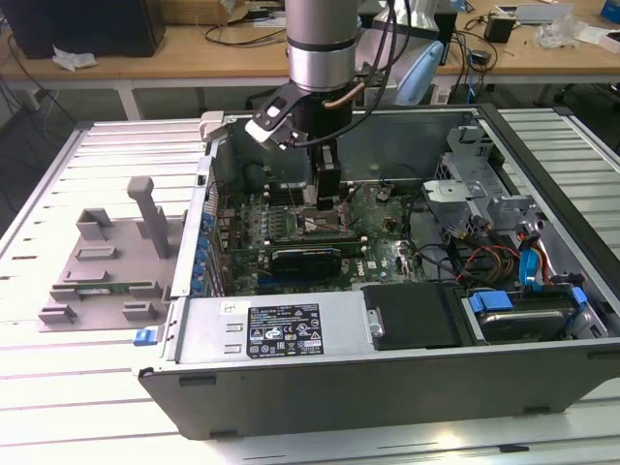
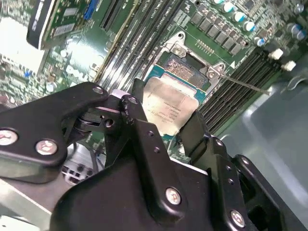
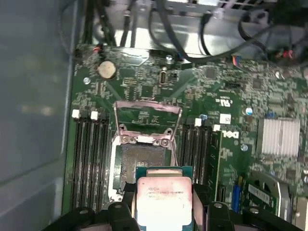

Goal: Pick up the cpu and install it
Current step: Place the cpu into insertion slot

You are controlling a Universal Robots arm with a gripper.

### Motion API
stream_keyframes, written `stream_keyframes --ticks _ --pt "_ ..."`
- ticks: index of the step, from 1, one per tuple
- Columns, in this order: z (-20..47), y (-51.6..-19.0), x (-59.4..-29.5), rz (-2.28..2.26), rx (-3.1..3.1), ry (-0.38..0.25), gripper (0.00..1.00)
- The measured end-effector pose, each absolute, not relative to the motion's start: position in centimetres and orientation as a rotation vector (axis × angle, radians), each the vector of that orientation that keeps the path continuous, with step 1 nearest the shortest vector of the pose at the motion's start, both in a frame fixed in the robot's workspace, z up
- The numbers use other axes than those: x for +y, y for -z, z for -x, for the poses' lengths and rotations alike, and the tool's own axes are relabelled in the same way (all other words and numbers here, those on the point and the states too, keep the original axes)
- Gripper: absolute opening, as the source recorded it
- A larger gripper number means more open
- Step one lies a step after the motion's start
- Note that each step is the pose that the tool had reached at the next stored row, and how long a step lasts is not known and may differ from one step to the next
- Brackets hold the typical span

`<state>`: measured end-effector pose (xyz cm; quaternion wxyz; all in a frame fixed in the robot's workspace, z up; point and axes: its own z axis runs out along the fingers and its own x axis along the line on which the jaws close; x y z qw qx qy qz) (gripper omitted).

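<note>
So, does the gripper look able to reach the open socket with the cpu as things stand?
Probably yes: the gripper holds the cpu just above the socket, whose retention frame is flipped up, and nothing I can see lies between them.

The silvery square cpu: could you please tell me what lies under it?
Under the silvery square cpu shows the dark open socket of the green motherboard; the part right beneath the chip is covered.
</note>
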<state>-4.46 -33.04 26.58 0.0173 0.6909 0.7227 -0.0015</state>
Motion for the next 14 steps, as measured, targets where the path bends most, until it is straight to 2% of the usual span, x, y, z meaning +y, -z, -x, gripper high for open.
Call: stream_keyframes --ticks 14 --pt "4.5 -24.8 -32.9 -2.167 2.214 0.018 0.55"
